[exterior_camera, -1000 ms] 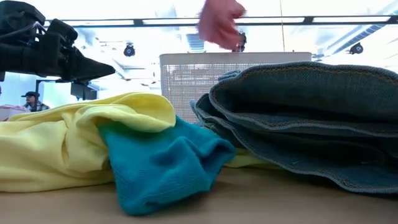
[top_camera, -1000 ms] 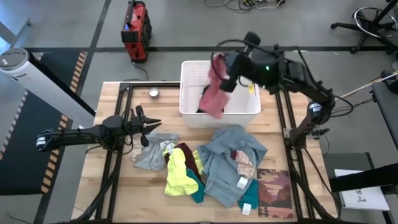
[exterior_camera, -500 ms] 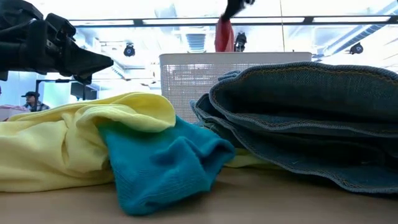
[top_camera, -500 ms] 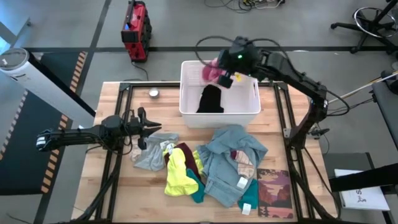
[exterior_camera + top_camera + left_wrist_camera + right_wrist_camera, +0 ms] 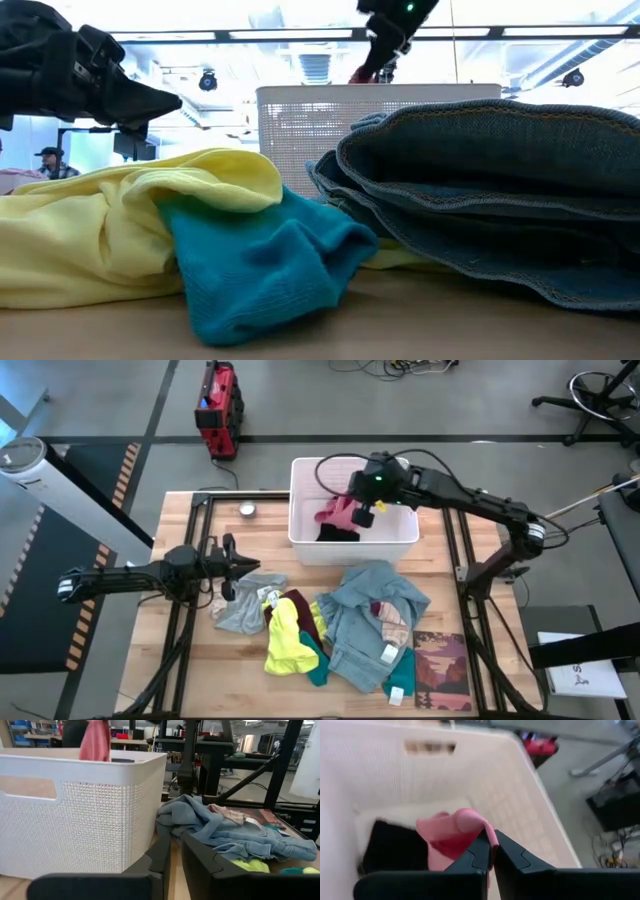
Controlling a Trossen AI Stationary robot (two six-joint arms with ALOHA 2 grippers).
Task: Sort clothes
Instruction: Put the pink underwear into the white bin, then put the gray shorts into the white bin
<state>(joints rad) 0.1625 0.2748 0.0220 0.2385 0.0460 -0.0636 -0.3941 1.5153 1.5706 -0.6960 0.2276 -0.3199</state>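
My right gripper [image 5: 358, 510] [image 5: 492, 841] is inside the white basket [image 5: 296, 500], shut on a pink garment [image 5: 335, 512]. A black garment [image 5: 338, 532] lies on the basket's floor beside it. The heap of clothes lies on the table in front of the basket: blue denim [image 5: 375, 610], neon yellow [image 5: 285, 642], teal [image 5: 316, 662], maroon [image 5: 298, 605] and grey [image 5: 243, 612] pieces. My left gripper [image 5: 243, 563] [image 5: 175, 851] hovers at the heap's left edge, above the grey piece. Its fingers are nearly together and empty. My right gripper pinches a bunched fold at the pink garment's top [image 5: 486, 831] between its two fingers. The fingers slant down into the basket from its far right side. The garment hangs below them, its lower part [image 5: 440, 851] down beside the black garment [image 5: 390, 850].
A reddish-brown printed mat [image 5: 440, 670] lies at the table's near right. A small round metal thing [image 5: 247, 510] sits left of the basket. The black frame rails [image 5: 196, 540] run along the table's edges. Bare wood shows at the near left.
My right gripper has gone down into the basket, still shut on the pink garment. The garment hung high above the basket's rim; now it is lowered inside, beside the black piece.
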